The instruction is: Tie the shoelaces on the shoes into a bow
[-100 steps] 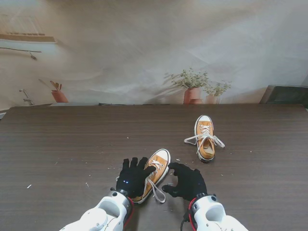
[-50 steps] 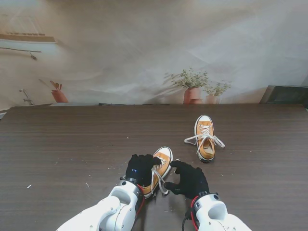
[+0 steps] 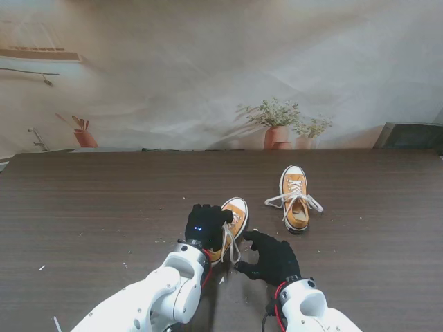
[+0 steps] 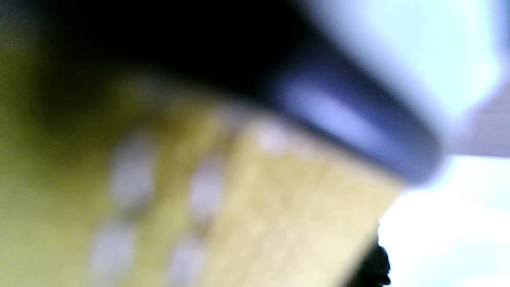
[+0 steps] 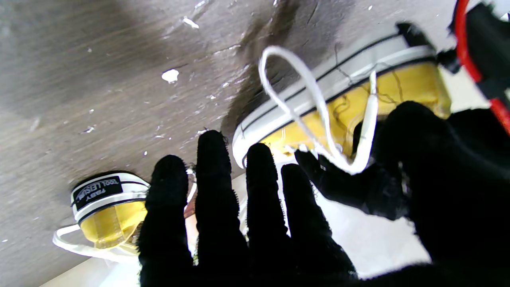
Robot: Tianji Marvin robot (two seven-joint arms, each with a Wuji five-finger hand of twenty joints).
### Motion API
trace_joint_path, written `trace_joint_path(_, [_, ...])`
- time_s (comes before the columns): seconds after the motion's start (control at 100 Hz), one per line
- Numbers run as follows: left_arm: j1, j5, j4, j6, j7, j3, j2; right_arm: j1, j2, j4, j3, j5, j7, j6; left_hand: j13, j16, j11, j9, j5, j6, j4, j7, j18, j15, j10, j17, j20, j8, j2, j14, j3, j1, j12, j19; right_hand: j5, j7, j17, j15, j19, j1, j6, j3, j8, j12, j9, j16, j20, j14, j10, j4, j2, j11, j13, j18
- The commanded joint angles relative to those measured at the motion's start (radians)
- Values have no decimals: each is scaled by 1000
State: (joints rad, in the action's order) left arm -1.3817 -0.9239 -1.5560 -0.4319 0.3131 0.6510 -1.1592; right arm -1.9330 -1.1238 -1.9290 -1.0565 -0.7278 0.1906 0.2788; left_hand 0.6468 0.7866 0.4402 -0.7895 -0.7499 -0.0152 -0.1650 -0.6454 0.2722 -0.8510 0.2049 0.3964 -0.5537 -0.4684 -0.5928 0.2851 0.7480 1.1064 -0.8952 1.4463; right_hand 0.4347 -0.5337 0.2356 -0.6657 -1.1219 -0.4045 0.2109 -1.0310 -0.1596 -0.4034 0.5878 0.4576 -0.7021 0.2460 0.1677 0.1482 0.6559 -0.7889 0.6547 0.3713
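Two orange canvas shoes with white soles lie on the dark wooden table. The near shoe points away from me; the left wrist view shows only its blurred canvas. My left hand is closed over its left side. A loose white lace hangs in a loop off that hand's fingers. My right hand hovers just right of the shoe, fingers spread, holding nothing. The far shoe lies farther right, its laces splayed to both sides.
Potted plants stand against the backdrop behind the table's far edge. A dark box sits at the back right. Small white crumbs are scattered on the table near me.
My left hand has moved right and away from me onto the near shoe, and the shoe has shifted farther from me with it. The right hand has barely moved.
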Motion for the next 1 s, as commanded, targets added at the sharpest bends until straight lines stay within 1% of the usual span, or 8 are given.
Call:
trace_joint_path(0.0, [46, -15, -4, -10, 11, 0, -21, -5, 1, 1, 0, 3, -15, -6, 11, 6, 122, -86, -161, 28, 33, -301, -69, -20, -24, 6, 12, -117, 79, 23, 105, 129, -60, 42, 23, 2, 2, -9, -14, 31, -13, 33, 8, 2, 10, 1, 1, 12, 11, -9, -10, 12, 25, 6])
trace_joint_path(0.15, [119, 8, 56, -25, 41, -34, -47, -7, 1, -1, -1, 8, -18, -11, 12, 1, 124, -86, -158, 36, 31, -306, -70, -20, -27, 6, 13, -118, 83, 18, 103, 128, -58, 44, 24, 3, 3, -9, -14, 29, -13, 32, 7, 2, 10, 1, 2, 14, 13, -9, -9, 13, 24, 7])
trace_joint_path(0.32, [208, 58, 166, -36, 98, -80, -92, -7, 1, -3, -1, 20, -21, -15, 16, -5, 124, -87, -156, 33, 32, -305, -71, -23, -24, 5, 14, -115, 79, 18, 101, 131, -54, 44, 24, 4, 3, -9, -14, 29, -10, 32, 7, 1, 11, 1, 3, 14, 14, -9, -8, 13, 24, 6])
trace_joint_path(0.42, [259, 90, 250, -46, 144, -107, -127, -6, 1, -2, 0, 14, -19, -13, 15, -9, 127, -87, -157, 27, 32, -302, -68, -25, -22, 5, 17, -111, 73, 22, 106, 132, -52, 43, 25, 5, 3, -9, -14, 30, -12, 32, 6, 1, 12, 2, 4, 14, 13, -9, -9, 13, 24, 7])
trace_joint_path(0.64, [354, 159, 423, -68, 204, -155, -197, -6, 2, -1, -2, 10, -21, -13, 14, -21, 133, -81, -153, 32, 29, -300, -65, -33, -18, 18, 24, -102, 74, 14, 112, 127, -42, 44, 26, 6, 3, -9, -14, 29, -12, 31, 6, 1, 11, 1, 5, 15, 14, -9, -9, 13, 25, 8])
trace_joint_path(0.7, [376, 176, 472, -70, 218, -168, -216, -7, 2, -2, -3, 11, -23, -13, 13, -27, 139, -79, -151, 36, 30, -302, -67, -35, -43, 18, 23, -100, 77, 9, 107, 127, -40, 45, 27, 6, 3, -9, -14, 29, -13, 32, 6, 1, 12, 1, 5, 14, 14, -9, -8, 13, 24, 7])
trace_joint_path(0.79, [404, 204, 543, -62, 237, -186, -243, -10, 2, -4, -6, 12, -22, -15, 10, -35, 143, -72, -142, 47, 33, -303, -76, -36, -49, 18, 26, -98, 84, -3, 96, 126, -33, 36, 26, 6, 3, -9, -14, 29, -11, 31, 6, 1, 10, 1, 5, 15, 13, -9, -8, 13, 24, 7])
trace_joint_path(0.99, [452, 277, 718, -20, 305, -218, -318, -17, 1, -8, -9, 12, -15, -22, -1, -49, 142, -58, -120, 60, 43, -299, -84, -30, -52, 14, 32, -90, 93, -16, 74, 124, -20, 20, 26, 7, 3, -9, -14, 30, -11, 31, 6, 1, 12, 1, 6, 14, 13, -9, -8, 13, 23, 7])
